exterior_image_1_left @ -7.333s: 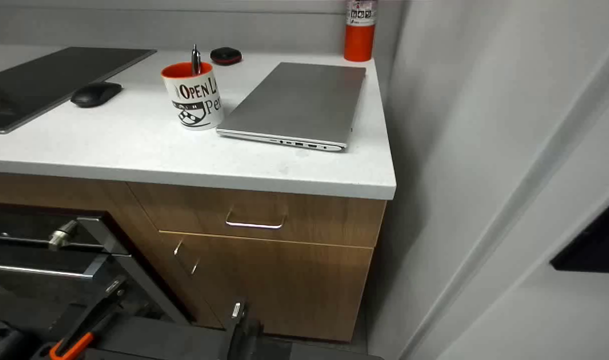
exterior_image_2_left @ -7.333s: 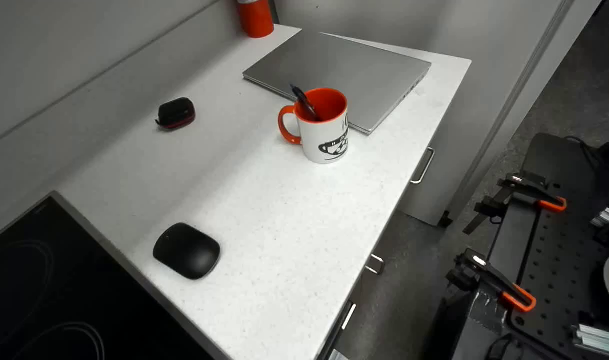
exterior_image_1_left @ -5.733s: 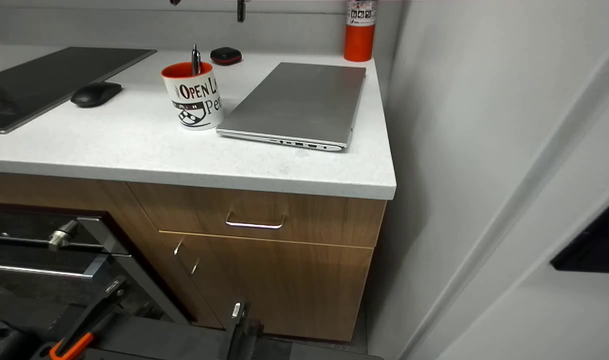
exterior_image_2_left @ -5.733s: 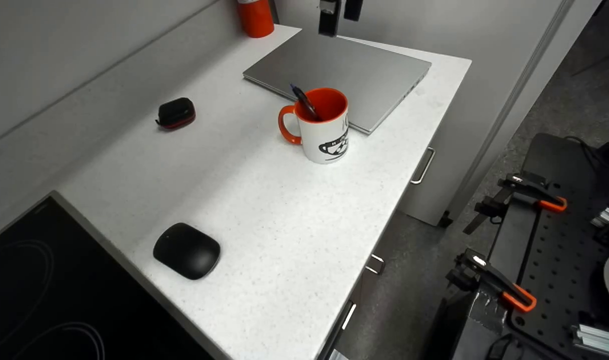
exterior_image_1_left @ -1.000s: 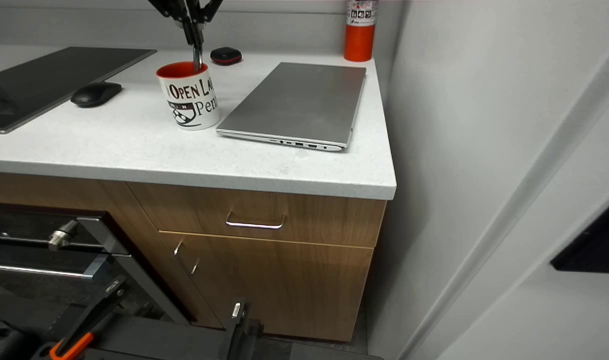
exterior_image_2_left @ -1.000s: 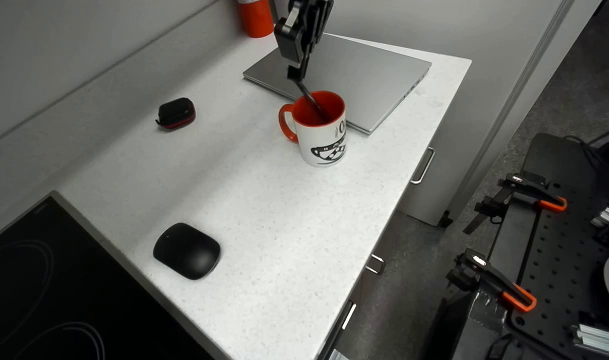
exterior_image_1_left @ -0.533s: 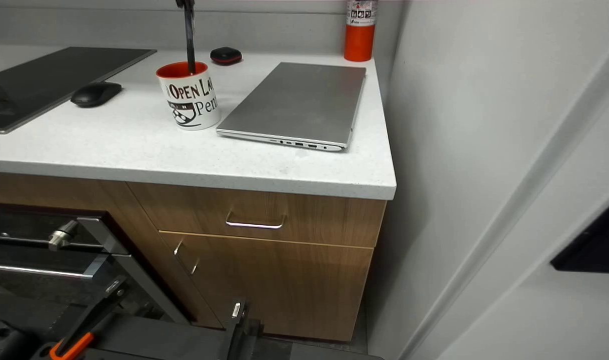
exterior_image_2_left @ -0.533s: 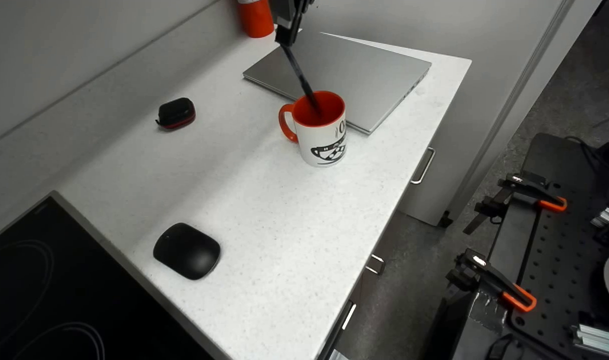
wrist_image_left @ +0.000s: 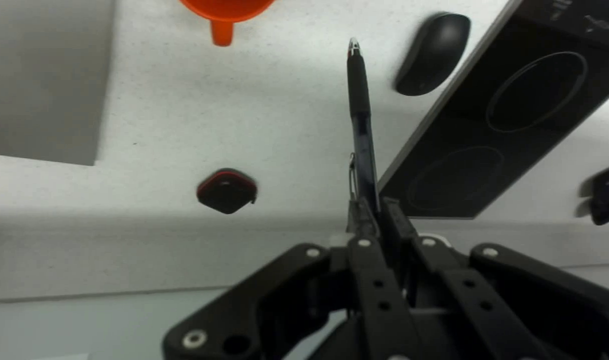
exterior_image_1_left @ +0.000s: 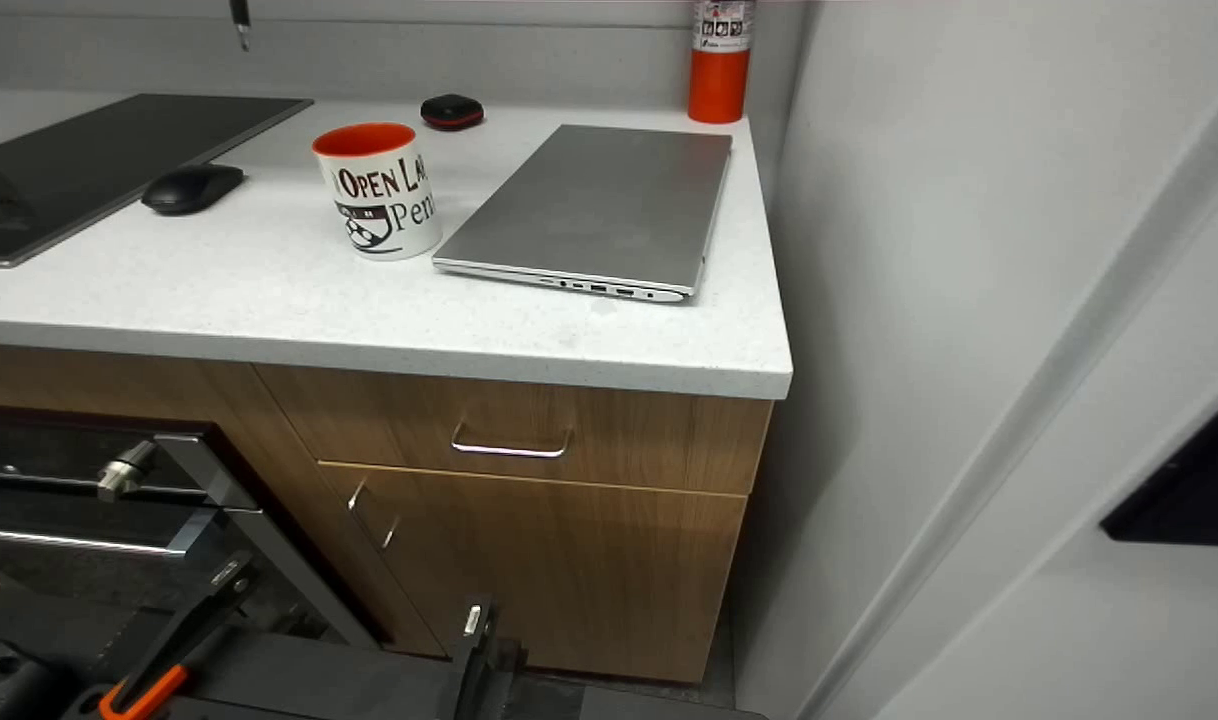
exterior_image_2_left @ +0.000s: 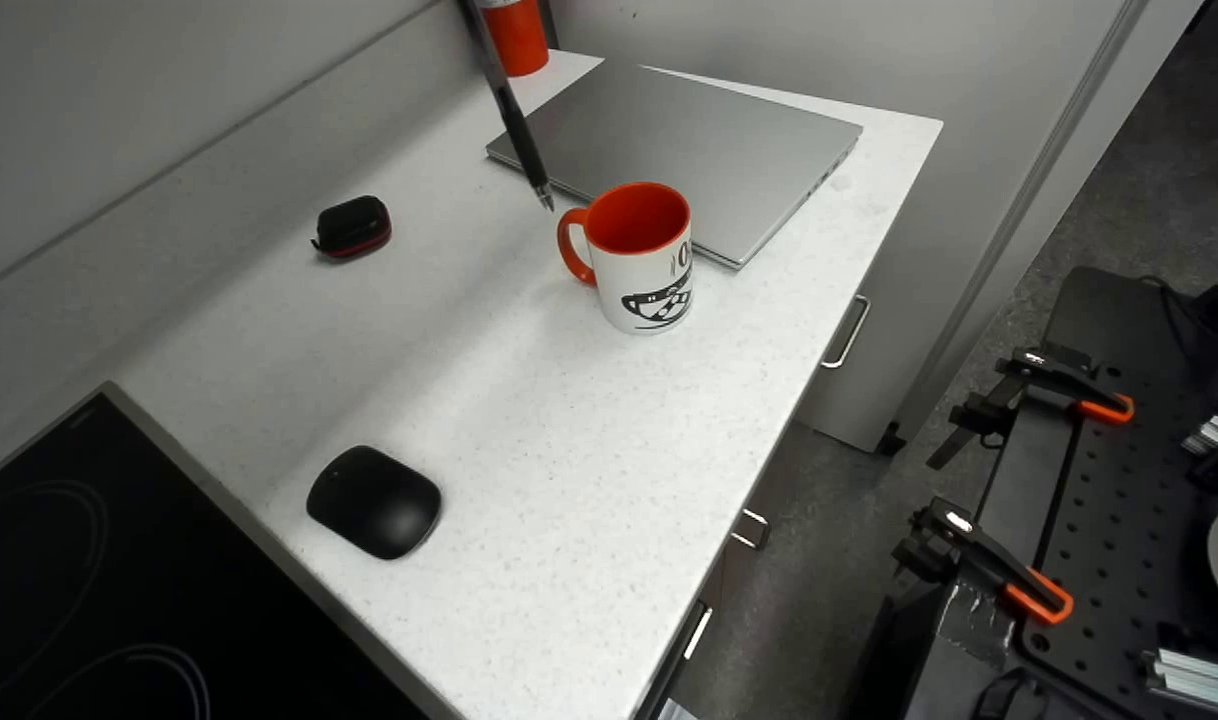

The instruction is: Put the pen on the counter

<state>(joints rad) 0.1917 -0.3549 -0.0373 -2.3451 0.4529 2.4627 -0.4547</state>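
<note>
The pen hangs in the air, writing tip down and leaning a little, touching nothing but the gripper that holds it. That gripper has it pinched by the upper end, drawn in narrow around the barrel. Below lies the white counter, where the pen has yet to land; to my eye the step in hand is carrying it over and laying it down.

I'd aim for the stretch between the mug, the black mouse and the little dark case. On the way down I'd keep the tip wide of the mug's orange handle, since a knock could shove the mug. Coming straight down looks risky too: the tip would meet the counter first, and the pen could twist in the grip or topple when let go. Better to tilt the gripper until the pen is nearly level, ease it down till it touches, and only then loosen the hold, slowly. A round barrel may well roll, so I'd steer away from the counter's front edge and the black cooktop. The laptop, just beside the mug, isn't the place for it.
</note>
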